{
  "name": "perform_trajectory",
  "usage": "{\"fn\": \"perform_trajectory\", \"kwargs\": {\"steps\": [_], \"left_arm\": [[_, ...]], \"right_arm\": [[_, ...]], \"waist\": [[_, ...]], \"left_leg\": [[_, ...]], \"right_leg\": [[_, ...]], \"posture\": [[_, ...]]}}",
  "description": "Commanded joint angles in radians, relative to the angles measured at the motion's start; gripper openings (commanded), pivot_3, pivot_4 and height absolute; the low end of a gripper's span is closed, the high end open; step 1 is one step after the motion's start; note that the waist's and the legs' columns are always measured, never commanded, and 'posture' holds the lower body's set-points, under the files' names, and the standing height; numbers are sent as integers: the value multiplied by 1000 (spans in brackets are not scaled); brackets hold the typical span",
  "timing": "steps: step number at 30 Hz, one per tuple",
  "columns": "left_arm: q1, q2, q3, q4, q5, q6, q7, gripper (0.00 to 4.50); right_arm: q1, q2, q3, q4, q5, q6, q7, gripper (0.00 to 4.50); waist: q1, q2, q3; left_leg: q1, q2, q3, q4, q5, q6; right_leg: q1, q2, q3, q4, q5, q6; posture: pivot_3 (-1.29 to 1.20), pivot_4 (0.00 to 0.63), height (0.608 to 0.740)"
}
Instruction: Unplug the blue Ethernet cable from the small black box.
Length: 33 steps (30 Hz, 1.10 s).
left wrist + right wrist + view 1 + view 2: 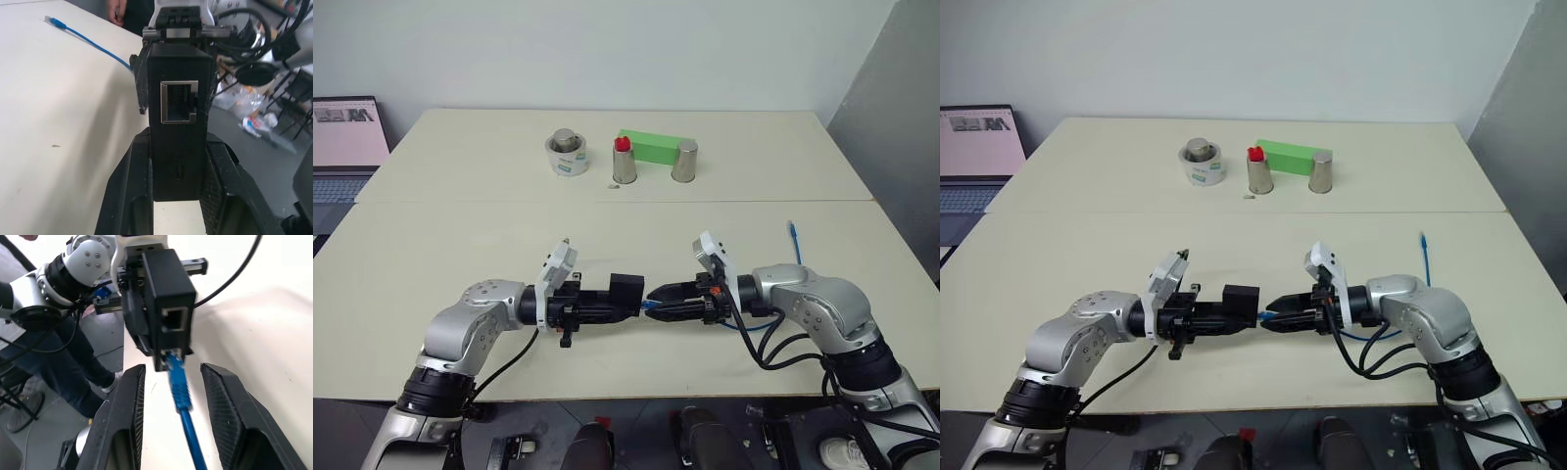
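- My left gripper (628, 302) is clamped on the small black box (626, 290), holding it above the table (431, 255) with its fingers pointing toward my right arm.
- From the left wrist I see the box's empty socket facing the camera, pads (128, 196) pressed to both sides.
- My right gripper (651, 294) stands parted – the blue Ethernet cable (180, 387) lies between the fingers, ungripped.
- Its plug sits in the box's lower socket; the far end (793, 231) lies on the table beyond my right arm.
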Motion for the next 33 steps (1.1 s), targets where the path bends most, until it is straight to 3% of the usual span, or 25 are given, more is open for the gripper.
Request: {"fn": "perform_trajectory", "kwargs": {"steps": [1,30,33], "left_arm": [[-11,-9,50,-4,-48,25,17,797],[-22,-49,64,-34,-71,78,76,797],[-23,-49,57,-41,-69,78,71,797]], "right_arm": [[5,21,-59,-29,63,29,-17,1886],[5,70,-70,-12,79,50,-84,1886],[3,73,-67,-8,76,49,-85,1094]], "waist": [[0,0,0],[0,0,0],[0,0,0]], "left_leg": [[0,0,0,0,0,0],[0,0,0,0,0,0],[0,0,0,0,0,0]], "right_leg": [[0,0,0,0,0,0],[0,0,0,0,0,0],[0,0,0,0,0,0]], "posture": [[0,150,740],[0,150,740],[0,150,740]]}}
